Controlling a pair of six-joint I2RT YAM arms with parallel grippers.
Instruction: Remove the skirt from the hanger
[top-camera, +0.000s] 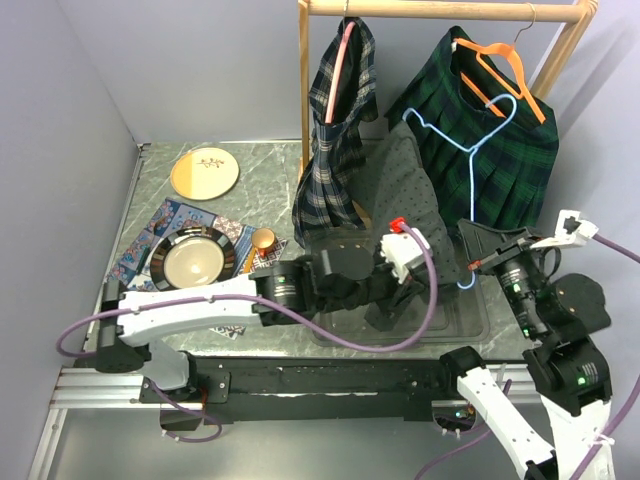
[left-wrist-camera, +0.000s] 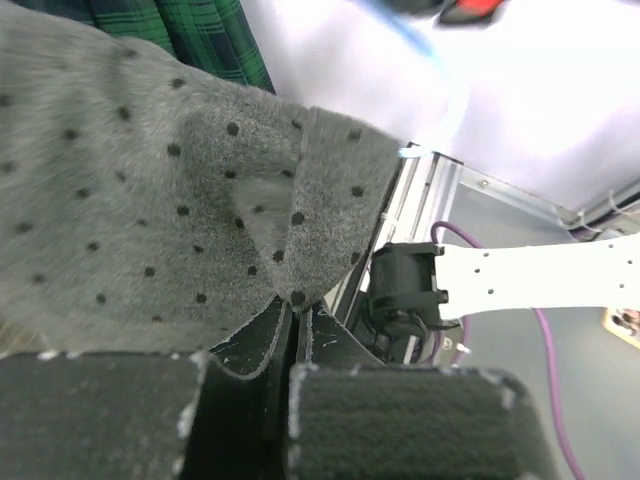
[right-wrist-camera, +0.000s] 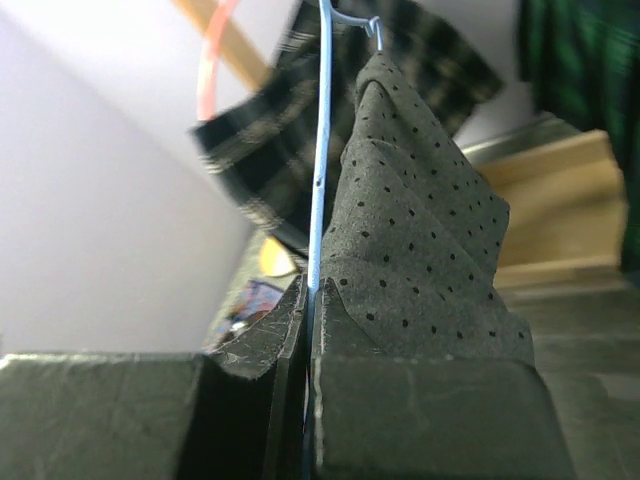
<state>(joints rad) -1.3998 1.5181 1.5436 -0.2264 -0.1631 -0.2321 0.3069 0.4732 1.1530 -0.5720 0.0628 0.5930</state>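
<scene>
Left gripper is pressed together on a thin fold at the edge of the grey dotted skirt. Right gripper is clamped on the wire of the blue hanger, with no gap visible between the fingers. The skirt hangs off that hanger, held out in the air in front of the rack and above the surface. Its peak is hooked over the bent wire end at the top of the right wrist view.

Risks from here:
- The left pinch catches only a small bite of cloth near the hem. A firm pull probably slips it free and the skirt stays on.
- The cloth is caught on the wire's bent end. Pulling sideways rather than along the wire likely tightens it there instead of sliding it off.
- The right gripper holds 1 thin round wire. Drag from the skirt can spin or tilt the hanger in the fingers, or pull it out.
- The green plaid skirt hangs close behind. A wide swing may snag it or bump the rack.
- Whether the skirt is also clipped or looped elsewhere on the hanger cannot be told. If so, 1 pull will not clear it.
</scene>
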